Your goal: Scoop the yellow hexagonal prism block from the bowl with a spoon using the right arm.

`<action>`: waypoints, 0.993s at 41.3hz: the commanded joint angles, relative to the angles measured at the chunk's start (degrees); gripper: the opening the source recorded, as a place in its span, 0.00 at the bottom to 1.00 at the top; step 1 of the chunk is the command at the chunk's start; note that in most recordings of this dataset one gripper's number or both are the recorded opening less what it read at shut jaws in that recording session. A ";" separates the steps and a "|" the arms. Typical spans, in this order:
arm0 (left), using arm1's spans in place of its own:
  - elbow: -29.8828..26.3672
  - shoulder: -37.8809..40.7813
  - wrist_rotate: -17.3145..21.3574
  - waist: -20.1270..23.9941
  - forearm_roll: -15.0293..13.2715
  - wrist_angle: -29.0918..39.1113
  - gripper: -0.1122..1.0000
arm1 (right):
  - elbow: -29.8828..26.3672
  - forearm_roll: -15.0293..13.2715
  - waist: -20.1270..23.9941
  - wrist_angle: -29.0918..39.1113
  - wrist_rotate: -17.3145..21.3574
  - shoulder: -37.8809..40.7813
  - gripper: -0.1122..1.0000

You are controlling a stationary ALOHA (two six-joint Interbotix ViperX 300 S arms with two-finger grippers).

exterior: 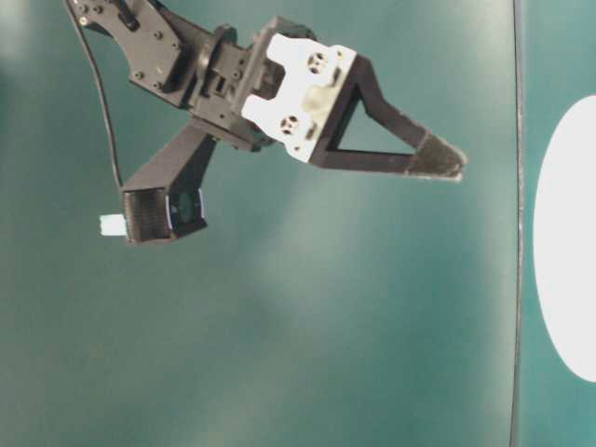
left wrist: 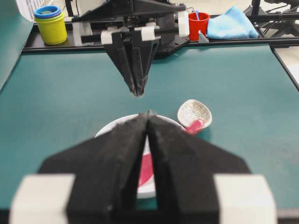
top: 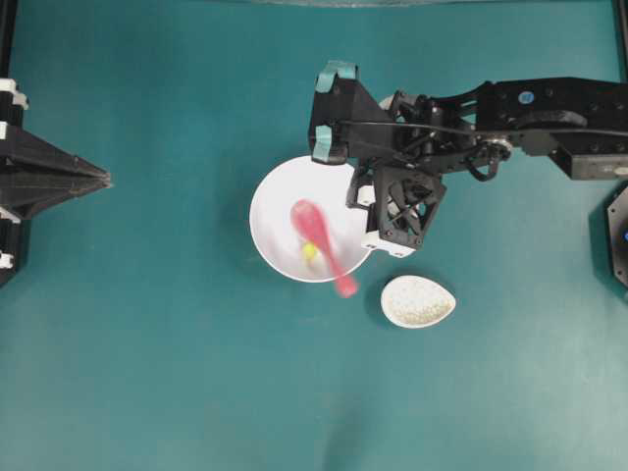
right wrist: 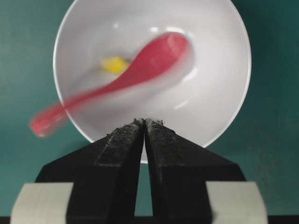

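Note:
The white bowl sits mid-table. Inside it lies the pink-red spoon, smeared by motion blur, with its handle sticking out over the rim toward the spoon rest. The yellow hexagonal prism block rests on the bowl floor beside the spoon's neck, outside the scoop. My right gripper hangs over the bowl's right rim, shut, holding nothing and clear of the spoon. My left gripper is shut and empty at the far left.
A speckled beige spoon rest lies just right of the bowl, below the right gripper. Beyond the table's far edge stand a yellow and blue cup stack, a red cup and a blue cloth.

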 commanded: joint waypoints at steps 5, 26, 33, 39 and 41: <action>-1.76 0.26 0.00 -0.09 -0.09 -0.35 0.18 | -0.53 -0.09 0.09 -0.26 -0.09 -1.85 0.23; -1.76 0.18 0.00 0.00 0.00 -0.44 0.18 | -0.53 0.62 0.18 -1.14 3.43 -1.85 0.23; -1.76 0.18 0.00 0.00 -0.09 -0.53 0.18 | -0.53 0.53 0.70 -1.14 8.17 -1.76 0.23; -1.76 0.18 0.00 -0.09 -0.09 -0.62 0.18 | -0.88 0.79 1.23 -1.14 13.36 -1.41 0.22; -1.85 0.18 0.00 -0.09 -0.09 -0.62 0.18 | -1.05 0.79 1.23 -1.05 16.61 -1.23 0.22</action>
